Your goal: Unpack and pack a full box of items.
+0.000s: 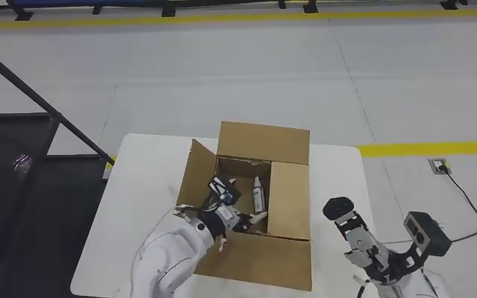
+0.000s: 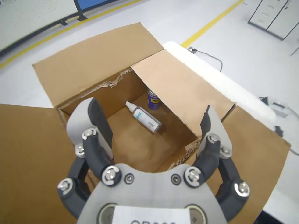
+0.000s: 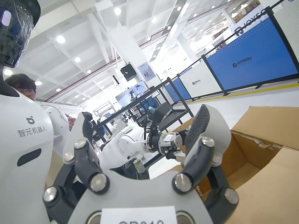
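Hovering over the box's [image 2: 93, 57] near left corner, the left gripper [image 2: 150, 106] has its fingers spread wide and carries nothing. On the box floor a bottle [image 2: 143, 117] lies on its side, a can [image 2: 153, 100] upright just beside it. The right gripper [image 3: 144, 115] hangs right of the box, above the table [image 1: 134, 194], also spread and empty.

One box [image 1: 264, 141] with four flaps [image 1: 289, 200], on one desk [image 1: 134, 194]. Inside, two items: one white bottle [image 2: 143, 117] and, right of it, one blue can [image 2: 153, 100]. Two tools: left tool [image 2: 150, 107], right tool [image 3: 144, 111].
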